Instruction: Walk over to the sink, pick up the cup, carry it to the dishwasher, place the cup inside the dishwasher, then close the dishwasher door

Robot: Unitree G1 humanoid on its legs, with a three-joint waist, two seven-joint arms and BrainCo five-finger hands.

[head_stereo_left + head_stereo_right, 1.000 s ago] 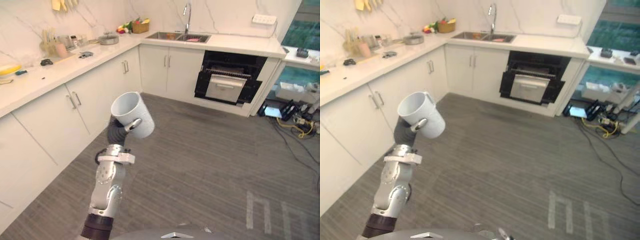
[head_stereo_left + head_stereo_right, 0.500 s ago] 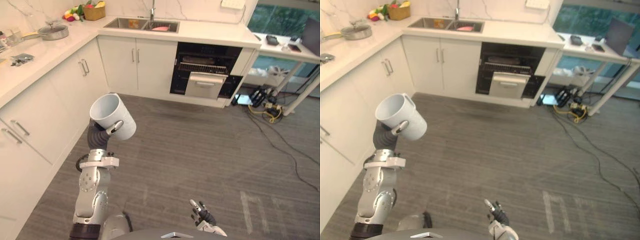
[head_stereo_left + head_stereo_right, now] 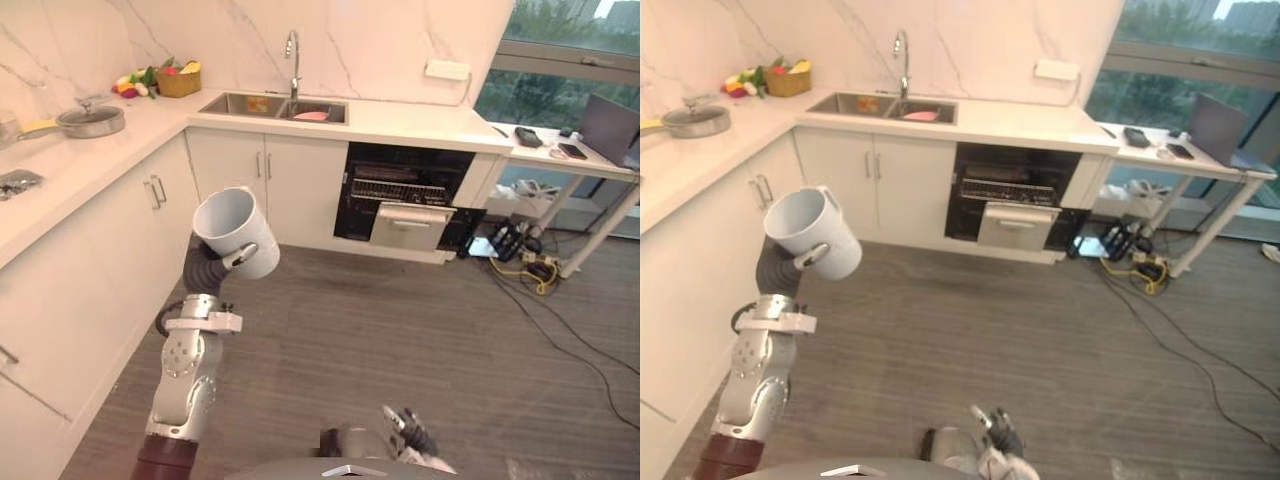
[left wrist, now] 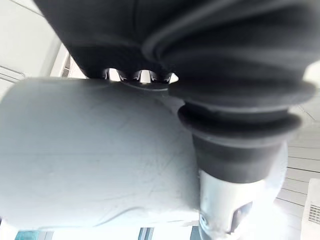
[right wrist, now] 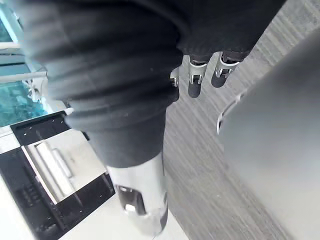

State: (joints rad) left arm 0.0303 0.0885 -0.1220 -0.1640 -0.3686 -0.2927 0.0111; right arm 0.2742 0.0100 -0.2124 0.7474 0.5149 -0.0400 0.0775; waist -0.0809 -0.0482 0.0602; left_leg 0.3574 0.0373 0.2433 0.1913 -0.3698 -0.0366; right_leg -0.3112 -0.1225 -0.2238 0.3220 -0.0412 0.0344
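The cup (image 3: 236, 232) is up in the air, in the left hand (image 3: 232, 262). The fingers & thumb are curled round the cup's side, near its middle. You can see this in the left wrist view too: the white cup wall sits right against the hand. The cup tips a bit, w/ its open mouth up & toward the robot. It looks empty inside.

The right hand (image 3: 405, 432) hangs low in front of the robot. Its fingers are loose & hold nothing.

The dishwasher (image 3: 405, 185) is across the floor, well apart from the cup. It's open & dark inside, w/ its white door (image 3: 412, 222) part way out. The sink (image 3: 272, 104) is on the counter (image 3: 420, 118) just beside it, w/ a tap (image 3: 293, 50) behind. A pan (image 3: 88, 120) & a fruit basket (image 3: 178, 80) sit further along.

The cup is white, smooth & hard. Prob. light, since one hand lifts it fine. Smooth means slippery, so it could slide out if the hold gets loose. It may crack if it drops or bumps the rack. Best hold is round the fat middle, thumb on one side, fingers on the other, like now. A small bump by the rim may be a handle, can't tell. Set it down slow, no bang.
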